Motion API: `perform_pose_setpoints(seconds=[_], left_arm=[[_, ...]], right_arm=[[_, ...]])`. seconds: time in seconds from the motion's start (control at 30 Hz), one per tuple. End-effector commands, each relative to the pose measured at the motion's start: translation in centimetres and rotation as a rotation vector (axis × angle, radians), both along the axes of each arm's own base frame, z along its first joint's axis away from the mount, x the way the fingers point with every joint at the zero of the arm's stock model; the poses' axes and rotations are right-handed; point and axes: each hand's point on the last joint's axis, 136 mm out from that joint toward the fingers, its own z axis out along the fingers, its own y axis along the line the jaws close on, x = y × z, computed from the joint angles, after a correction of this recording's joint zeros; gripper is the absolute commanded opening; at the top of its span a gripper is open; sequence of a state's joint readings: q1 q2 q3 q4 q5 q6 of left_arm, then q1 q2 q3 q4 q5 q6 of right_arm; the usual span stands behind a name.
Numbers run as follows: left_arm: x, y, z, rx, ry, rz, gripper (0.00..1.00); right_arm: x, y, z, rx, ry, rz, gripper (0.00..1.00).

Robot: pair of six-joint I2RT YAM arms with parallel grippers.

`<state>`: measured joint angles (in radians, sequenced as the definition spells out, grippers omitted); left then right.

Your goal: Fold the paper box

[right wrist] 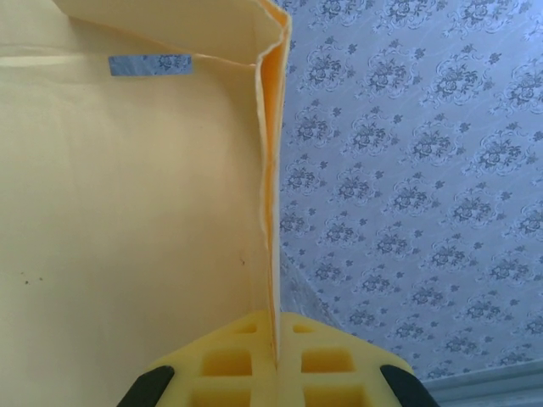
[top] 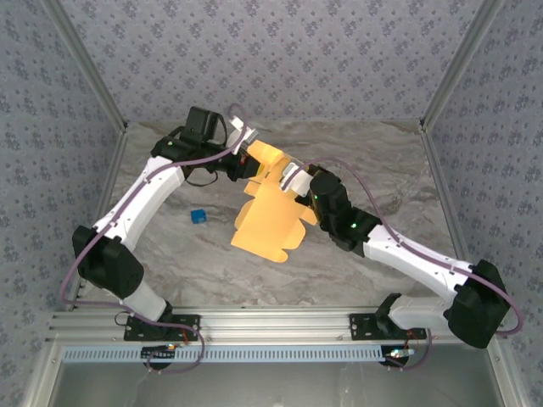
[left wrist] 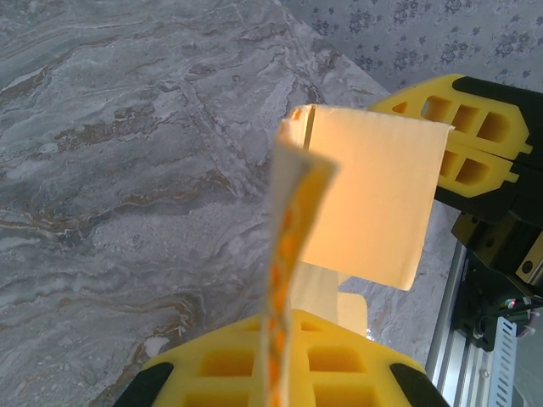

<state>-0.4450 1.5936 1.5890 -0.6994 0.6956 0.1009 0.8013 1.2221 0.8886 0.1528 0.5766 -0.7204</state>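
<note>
Sloping between the two arms, the paper box (top: 265, 216) is an orange-yellow cardboard sheet, partly folded. Its broad lower part, with cut tabs along the near edge, tilts down toward the arm bases, and its upper flaps are raised at the far end. Whether the lowest edge touches the counter (top: 386, 161) cannot be told. A small slot is cut through the sheet near a fold.

The left end effector (top: 246, 151) pinches the upper left flap. In the left wrist view its yellow pads (left wrist: 339, 373) are pressed together on the thin edge of the cardboard, which rises between them, with a square panel standing just beyond. The right end effector (top: 293, 178) grips the box at the right of the upper part. In the right wrist view a doubled fold runs straight down into the seam between its fingers (right wrist: 331, 363), which are closed on it.

A blue cube (top: 198, 216) lies on the counter to the left of the box, apart from it and near the left arm's forearm. Flower-patterned walls (top: 339, 51) enclose the counter on three sides.
</note>
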Motion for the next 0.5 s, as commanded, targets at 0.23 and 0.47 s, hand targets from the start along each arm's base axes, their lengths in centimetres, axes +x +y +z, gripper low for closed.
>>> perform_pose_setpoints(seconds=[0.23, 0.47], left_arm=[[1.2, 1.0, 0.2, -0.013, 0.019, 0.058, 0.0], [1.7, 1.6, -0.4, 0.013, 0.015, 0.092, 0.07]], right_arm=[[0.5, -1.9, -2.0, -0.078, 0.04, -0.098, 0.0], [-0.3, -1.9, -3.4, 0.046, 0.268, -0.026, 0.0]])
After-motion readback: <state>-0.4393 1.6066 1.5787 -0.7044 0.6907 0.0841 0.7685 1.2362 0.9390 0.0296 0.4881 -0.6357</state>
